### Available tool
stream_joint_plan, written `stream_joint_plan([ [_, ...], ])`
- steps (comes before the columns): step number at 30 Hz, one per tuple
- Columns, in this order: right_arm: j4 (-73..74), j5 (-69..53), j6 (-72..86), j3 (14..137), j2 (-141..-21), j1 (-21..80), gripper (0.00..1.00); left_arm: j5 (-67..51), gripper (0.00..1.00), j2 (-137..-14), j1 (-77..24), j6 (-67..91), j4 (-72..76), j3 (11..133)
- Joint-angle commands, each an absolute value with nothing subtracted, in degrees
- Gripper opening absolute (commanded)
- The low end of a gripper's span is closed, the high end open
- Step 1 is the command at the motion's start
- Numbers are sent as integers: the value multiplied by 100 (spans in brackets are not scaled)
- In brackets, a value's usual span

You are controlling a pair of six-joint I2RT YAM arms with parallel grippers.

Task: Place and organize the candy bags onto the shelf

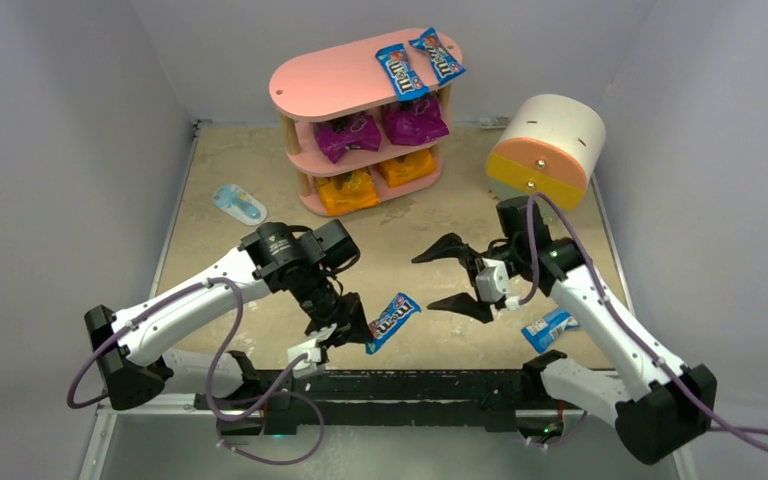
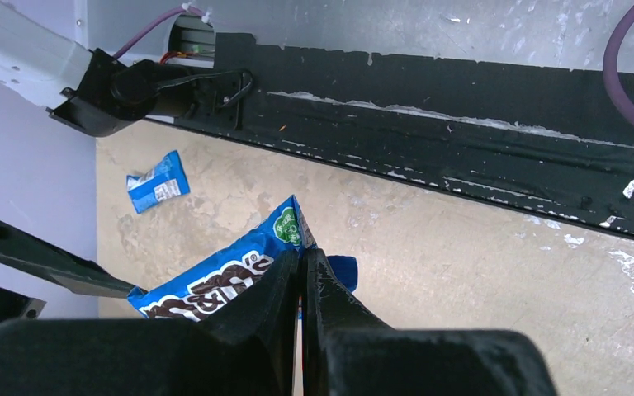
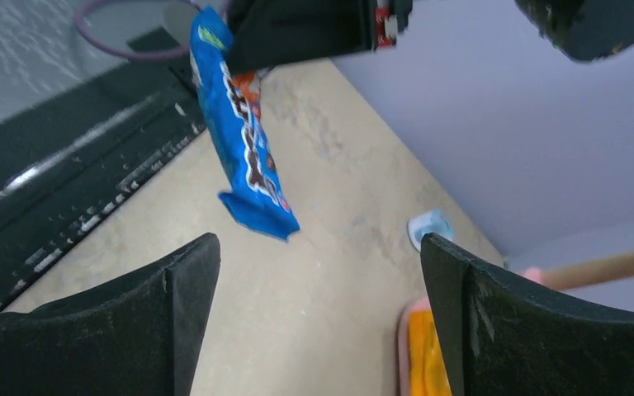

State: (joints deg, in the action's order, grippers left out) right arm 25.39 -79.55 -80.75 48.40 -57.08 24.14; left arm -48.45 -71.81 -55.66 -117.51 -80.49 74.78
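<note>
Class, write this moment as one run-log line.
left hand: shut on held blue packet | right hand: open, empty | shelf: partly stocked | loose blue packet: on table

Blue packet (image 2: 215,285) — lower end hidden behind left end effector (image 2: 303,260); shelf (image 3: 404,355) — cut off below.

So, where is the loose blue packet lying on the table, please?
In the top view, the blue packet lies on the table at near right, beside the right arm.
</note>
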Motion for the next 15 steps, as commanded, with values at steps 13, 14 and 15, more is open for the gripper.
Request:
stream_joint_plan([
  [13,7623,-8909,-13581,5820,-7138,3190,72,-5236,0,-7428,-5590,-14662,-8171,7818],
  [14,7629,-8904,-13628,5816,-7192,3190,72,-5250,0,-7452,-5590,-14725,-8192,7834],
  [15,7629,-8903,-13660,5825,-7247,3190,71,-5263,0,-7469,-5590,-14767,-8207,7858],
])
